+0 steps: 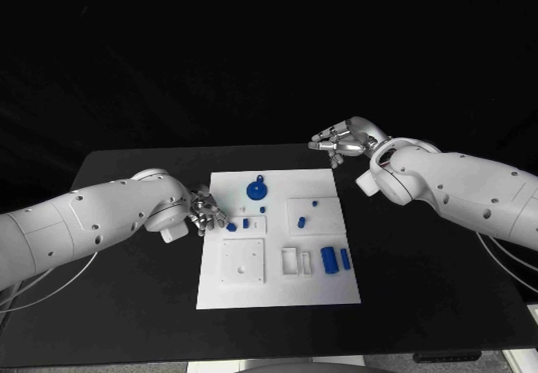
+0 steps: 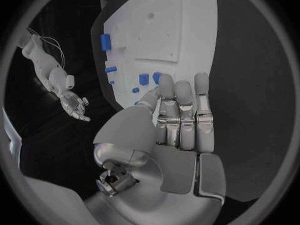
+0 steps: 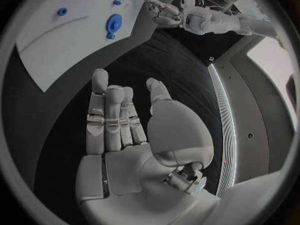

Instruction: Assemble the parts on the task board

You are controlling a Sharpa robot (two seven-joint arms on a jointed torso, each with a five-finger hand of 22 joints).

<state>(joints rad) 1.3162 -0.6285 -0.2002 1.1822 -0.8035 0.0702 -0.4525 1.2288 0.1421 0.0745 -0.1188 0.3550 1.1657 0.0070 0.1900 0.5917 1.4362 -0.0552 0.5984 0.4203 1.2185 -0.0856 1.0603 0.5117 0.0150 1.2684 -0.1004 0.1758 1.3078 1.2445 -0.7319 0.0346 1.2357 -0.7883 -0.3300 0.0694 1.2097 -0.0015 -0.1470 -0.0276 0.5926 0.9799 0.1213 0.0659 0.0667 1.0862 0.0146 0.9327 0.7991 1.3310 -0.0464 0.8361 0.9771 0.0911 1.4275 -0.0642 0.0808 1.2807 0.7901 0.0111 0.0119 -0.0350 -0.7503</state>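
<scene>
Both hands, left (image 1: pixel 206 211) and right (image 1: pixel 345 141), hold nothing, fingers apart, beside the unlabelled task board (image 1: pixel 337 291).

A black table (image 1: pixel 134 311) (matte) fills the foreground.

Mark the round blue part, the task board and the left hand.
round blue part (image 1: pixel 256 189): head view, centre of the disc.
task board (image 1: pixel 281 291): head view, bare near edge.
left hand (image 1: pixel 207 211): head view, middle of the hand.

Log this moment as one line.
left hand: open, at task board's left edge | right hand: open, beyond far right corner | parts: on board
</scene>
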